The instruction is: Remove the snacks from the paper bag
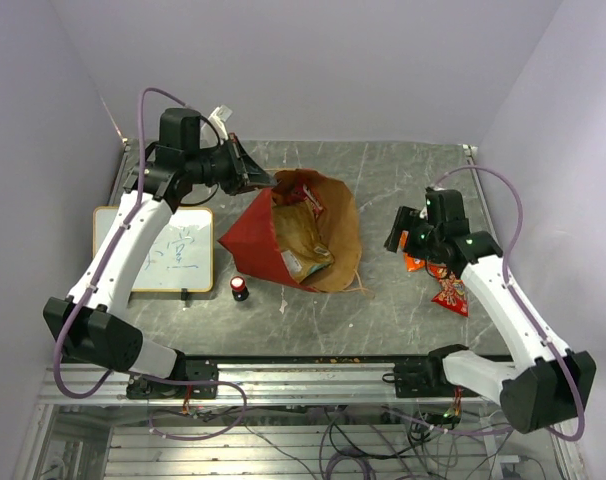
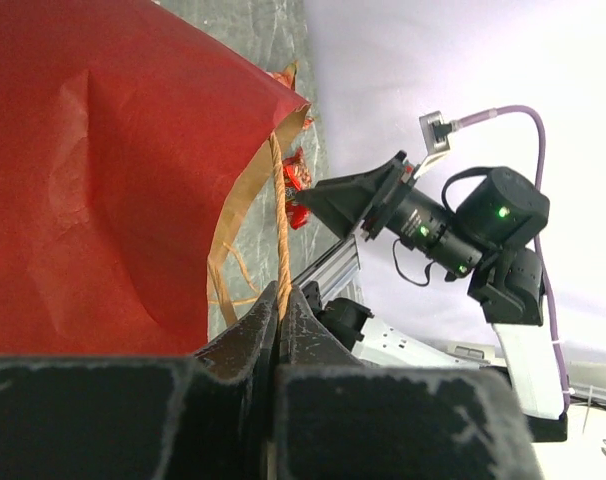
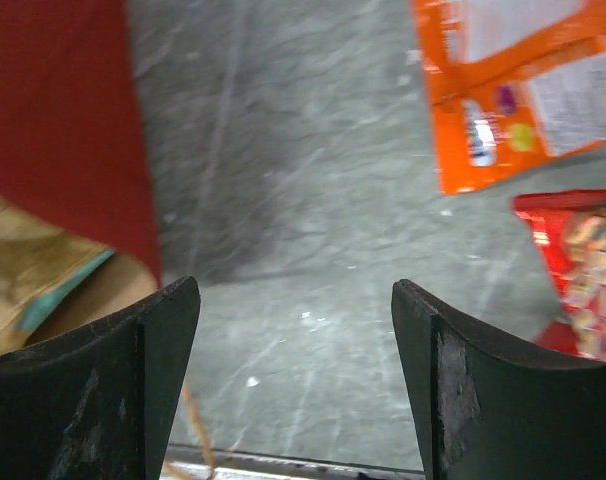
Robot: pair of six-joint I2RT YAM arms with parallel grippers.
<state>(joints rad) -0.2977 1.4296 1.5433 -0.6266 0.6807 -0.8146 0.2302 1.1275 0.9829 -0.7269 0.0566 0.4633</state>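
My left claw (image 2: pixel 281 305) is pressed together on a thin twisted cord handle (image 2: pixel 280 215) of the paper bag (image 1: pixel 251 240), pinching the cord at the bag's far rim, above its red outer wall. The bag sits slumped on the desk (image 1: pixel 403 170) with its mouth gaping wide and the brown inside showing. Some snacks (image 1: pixel 301 250) lie inside it, one with a teal edge.

My right claw (image 3: pixel 295 310) is spread wide with nothing between its fingers. It hangs over the grey desk just to the right of the bag's mouth.

Two snacks are out of the bag, on the desk to its right. They are an orange packet (image 3: pixel 503 90) and a red packet (image 3: pixel 583 270), just beside each other and well apart from the bag.

On the bag's left lies a white board (image 1: pixel 173 250). A small red-and-black cylinder (image 1: pixel 240 289) stands near the bag's near red corner.
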